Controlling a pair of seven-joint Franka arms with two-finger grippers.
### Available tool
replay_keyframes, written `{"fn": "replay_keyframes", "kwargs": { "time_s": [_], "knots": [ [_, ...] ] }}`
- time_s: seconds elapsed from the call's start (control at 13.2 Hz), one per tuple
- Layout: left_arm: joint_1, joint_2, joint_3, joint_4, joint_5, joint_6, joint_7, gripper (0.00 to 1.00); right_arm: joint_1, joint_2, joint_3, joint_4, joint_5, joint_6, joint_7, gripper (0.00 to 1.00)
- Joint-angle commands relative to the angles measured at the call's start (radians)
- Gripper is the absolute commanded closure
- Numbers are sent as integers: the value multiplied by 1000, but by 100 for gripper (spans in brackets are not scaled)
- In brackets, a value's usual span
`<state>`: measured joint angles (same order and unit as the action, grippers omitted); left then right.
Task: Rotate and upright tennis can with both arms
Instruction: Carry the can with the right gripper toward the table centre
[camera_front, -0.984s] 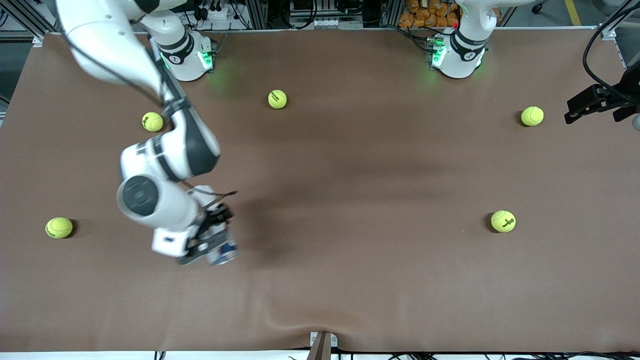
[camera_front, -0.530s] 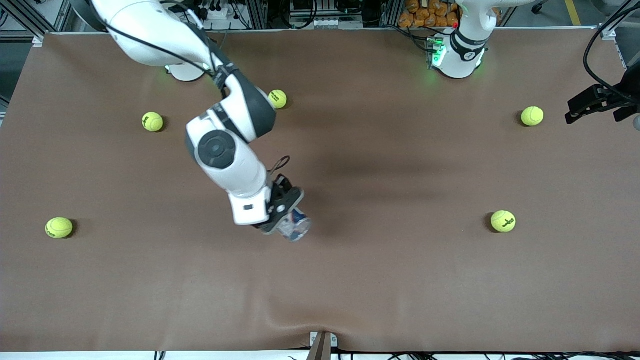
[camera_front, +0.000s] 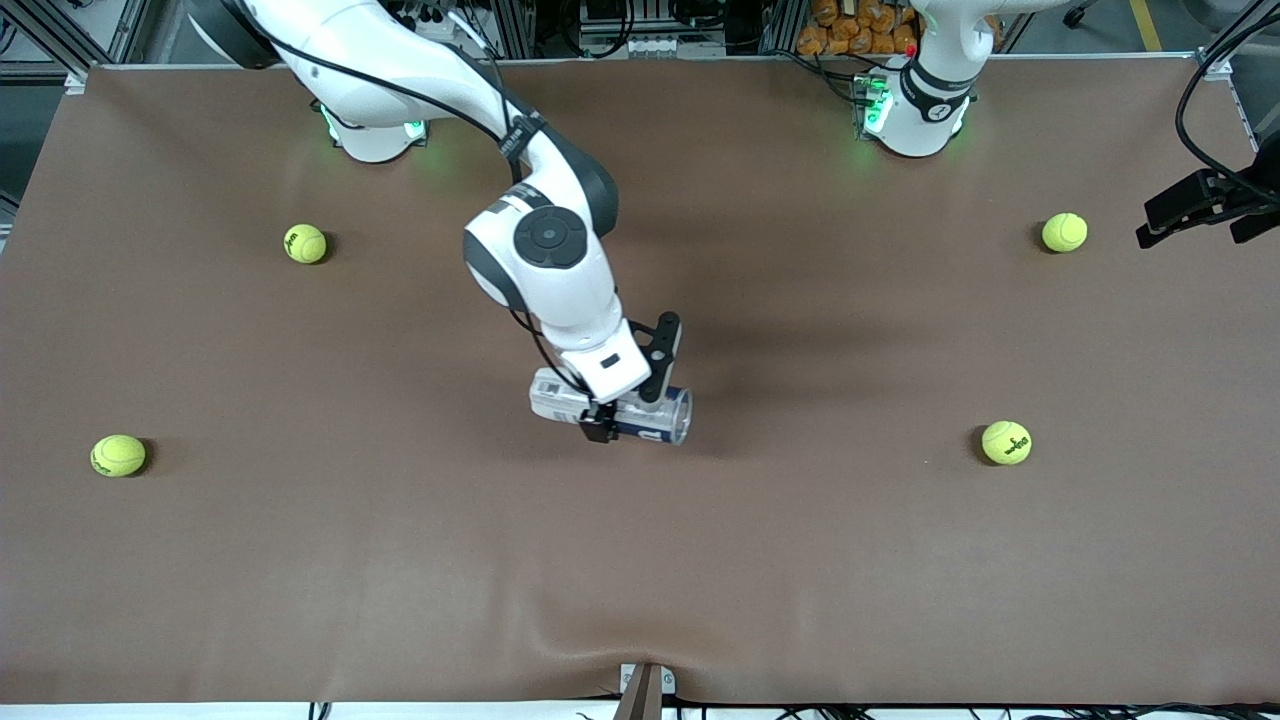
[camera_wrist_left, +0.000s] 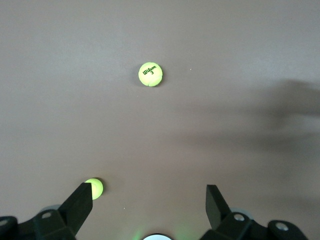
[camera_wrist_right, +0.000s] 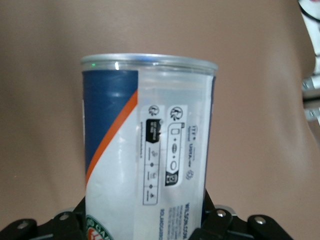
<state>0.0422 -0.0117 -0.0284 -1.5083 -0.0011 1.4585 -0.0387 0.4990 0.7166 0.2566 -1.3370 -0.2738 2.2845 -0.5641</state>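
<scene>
The tennis can (camera_front: 655, 417) is a clear cylinder with a white and navy label. It lies on its side over the middle of the table, and my right gripper (camera_front: 630, 385) is shut on it around the middle of its length. In the right wrist view the can (camera_wrist_right: 150, 145) fills the space between the black fingers (camera_wrist_right: 216, 220), its clear rim end pointing away from the camera. My left gripper (camera_front: 1185, 210) waits open over the table's edge at the left arm's end. Nothing is between the left gripper (camera_wrist_left: 149, 199) fingers in the left wrist view.
Yellow-green tennis balls lie scattered on the brown table: one (camera_front: 305, 243) and another (camera_front: 118, 455) toward the right arm's end, one (camera_front: 1064, 232) and another (camera_front: 1006, 442) toward the left arm's end. The left wrist view shows two balls (camera_wrist_left: 150, 74) (camera_wrist_left: 94, 188).
My right arm has swung from the right arm's end to the table's middle with the can in its grip, and the can has turned. The left arm has barely moved.
</scene>
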Motion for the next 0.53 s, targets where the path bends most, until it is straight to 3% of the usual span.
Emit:
{"fn": "replay_keyframes", "kwargs": {
  "time_s": [0.0, 0.45],
  "knots": [
    [11, -2, -4, 3, -16, -6, 19, 0, 10, 12, 1, -42, -32, 47, -28, 20],
    [11, -2, -4, 2, -16, -6, 19, 0, 52, 118, -5, -50, -65, 162, -19, 21]
  ]
}}
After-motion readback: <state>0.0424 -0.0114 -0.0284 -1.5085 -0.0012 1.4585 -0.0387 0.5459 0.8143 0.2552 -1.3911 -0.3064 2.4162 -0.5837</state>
